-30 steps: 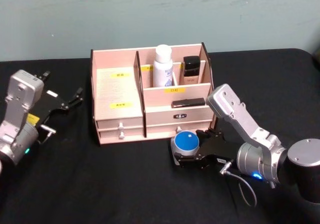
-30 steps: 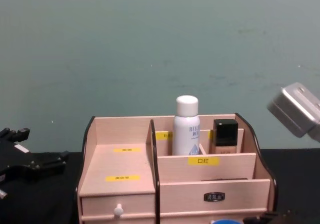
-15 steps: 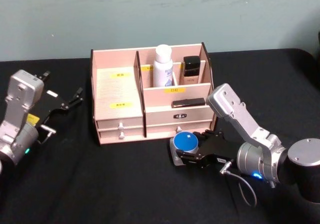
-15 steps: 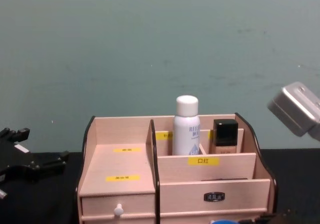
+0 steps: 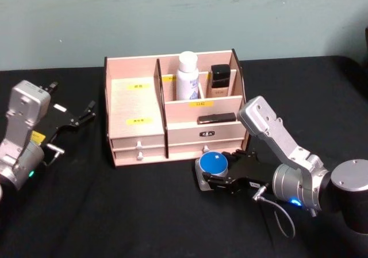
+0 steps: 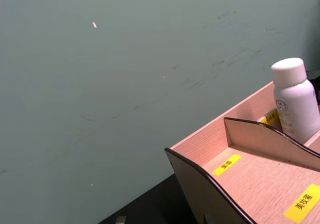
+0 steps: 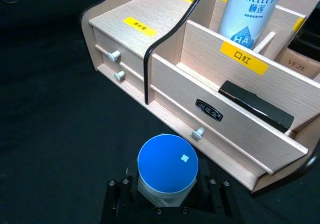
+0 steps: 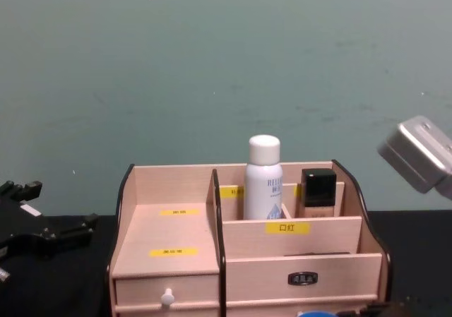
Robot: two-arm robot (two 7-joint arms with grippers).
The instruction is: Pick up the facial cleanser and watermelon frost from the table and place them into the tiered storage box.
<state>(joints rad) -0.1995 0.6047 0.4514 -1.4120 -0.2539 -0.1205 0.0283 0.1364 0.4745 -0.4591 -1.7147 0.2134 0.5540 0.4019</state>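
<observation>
I see the frost jar (image 5: 213, 164), blue lid up, just in front of the box (image 5: 133, 106), at its right half. The right gripper (image 5: 211, 176) reaches in from the box's front right. Its jaws are closed on the jar, held wide by it, with a finger (image 7: 116, 200) against each side of the base. I cannot tell whether the jar rests on the table (image 5: 144, 212). The cleanser (image 5: 187, 76) stands upright in the box's rear middle compartment, beside a black-capped bottle (image 5: 219, 79). The left gripper (image 5: 73, 101) sits left of the box, well apart, jaws wide.
</observation>
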